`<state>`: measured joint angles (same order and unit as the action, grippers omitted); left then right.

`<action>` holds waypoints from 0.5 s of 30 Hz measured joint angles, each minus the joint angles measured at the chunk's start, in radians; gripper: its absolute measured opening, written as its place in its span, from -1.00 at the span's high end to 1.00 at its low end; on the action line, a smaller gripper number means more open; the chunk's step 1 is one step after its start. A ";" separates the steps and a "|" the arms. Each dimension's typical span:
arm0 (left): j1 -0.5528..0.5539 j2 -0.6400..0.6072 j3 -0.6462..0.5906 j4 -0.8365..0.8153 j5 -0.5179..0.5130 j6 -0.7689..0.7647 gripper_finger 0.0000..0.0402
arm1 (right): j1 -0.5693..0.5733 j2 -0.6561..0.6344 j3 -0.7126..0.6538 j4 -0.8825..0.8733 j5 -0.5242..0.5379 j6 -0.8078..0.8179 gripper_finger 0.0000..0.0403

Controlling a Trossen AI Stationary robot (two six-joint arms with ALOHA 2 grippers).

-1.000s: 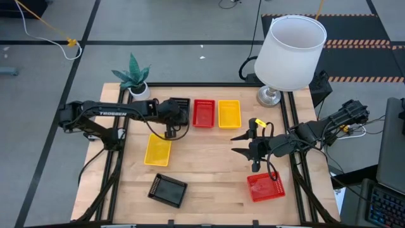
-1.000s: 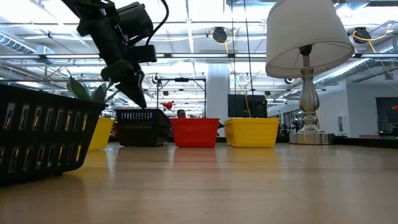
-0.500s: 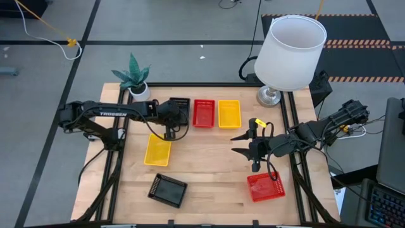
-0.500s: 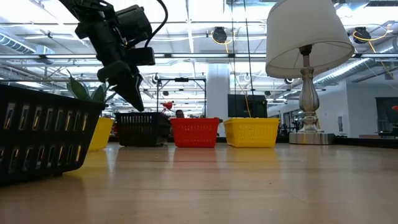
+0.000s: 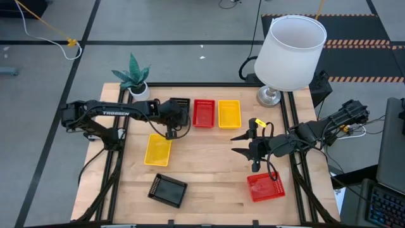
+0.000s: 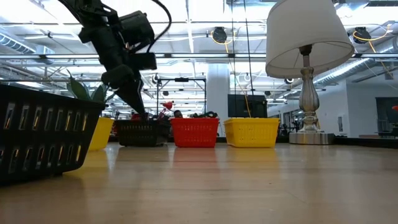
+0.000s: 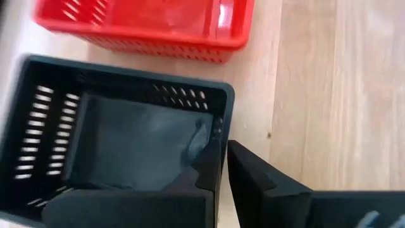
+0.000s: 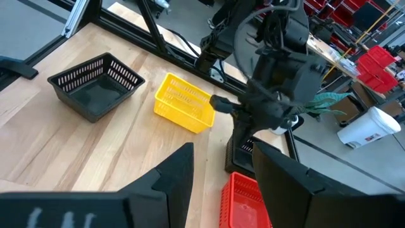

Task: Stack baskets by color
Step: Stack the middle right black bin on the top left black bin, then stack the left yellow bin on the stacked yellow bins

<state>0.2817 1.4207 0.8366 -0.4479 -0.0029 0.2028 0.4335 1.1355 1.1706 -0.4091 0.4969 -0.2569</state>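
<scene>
A black basket [image 5: 180, 109], a red basket [image 5: 203, 113] and a yellow basket [image 5: 229, 113] stand in a row at the table's far side. My left gripper [image 5: 172, 126] is at the black basket's near left corner, shut on its wall. Another yellow basket [image 5: 157, 150], a black one [image 5: 168, 190] and a red one [image 5: 265, 187] lie nearer, each flat on the wood. My right gripper [image 5: 243, 144] hangs open above the table's right half, with nothing between its fingers. My left gripper [image 7: 223, 168] has the black basket's near wall [image 7: 223, 136], close to its left end, between its two fingers: one finger [image 7: 205, 171] inside the basket, the other [image 7: 253, 180] outside. The fingers slant down from the table's left. The basket sits level in the row.
A lamp with a white shade [image 5: 288, 54] stands at the far right corner. A small potted plant [image 5: 133, 77] stands at the far left. Bare wood [image 5: 209, 158] lies in the table's middle. A dark frame [image 5: 288, 120] runs around the table's edges.
The black basket in my left gripper has sunk: a second ago its rim stood above the red basket's rim, and now the two are level. The gripper's fingertips have dipped with it. The right arm has kept still.
</scene>
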 joint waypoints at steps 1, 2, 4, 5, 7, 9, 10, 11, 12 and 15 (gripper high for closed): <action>0.000 0.003 -0.001 -0.005 0.001 0.008 0.84 | 0.000 0.000 0.000 0.000 0.000 0.000 0.23; 0.000 0.003 -0.001 -0.012 0.003 0.018 0.84 | 0.000 0.000 0.000 0.000 0.000 0.001 0.23; -0.001 -0.001 0.000 -0.003 0.004 0.030 0.84 | 0.000 0.000 0.000 0.000 0.000 0.001 0.23; 0.000 -0.001 0.000 -0.002 0.003 0.030 0.84 | 0.000 0.000 0.000 -0.001 0.000 0.000 0.23; 0.000 -0.009 -0.001 -0.012 0.003 0.023 0.84 | 0.000 0.000 0.000 0.000 0.000 0.000 0.23; -0.003 -0.023 0.001 -0.007 0.003 0.022 0.84 | 0.000 0.000 0.000 0.000 0.000 -0.004 0.23; -0.004 -0.030 0.001 -0.008 0.003 0.021 0.84 | 0.000 0.000 0.000 0.000 0.000 -0.008 0.23; -0.008 -0.036 0.001 -0.012 0.003 0.019 0.84 | 0.000 0.000 0.000 -0.001 0.000 -0.010 0.23; -0.012 -0.044 0.001 -0.014 0.003 0.013 0.84 | 0.000 0.000 0.000 0.000 0.000 -0.010 0.23; -0.026 -0.086 0.001 -0.023 0.004 -0.006 0.84 | 0.000 0.000 0.000 0.000 0.000 -0.011 0.23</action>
<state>0.2556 1.3346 0.8375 -0.4707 0.0008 0.1966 0.4335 1.1355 1.1706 -0.4093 0.4973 -0.2680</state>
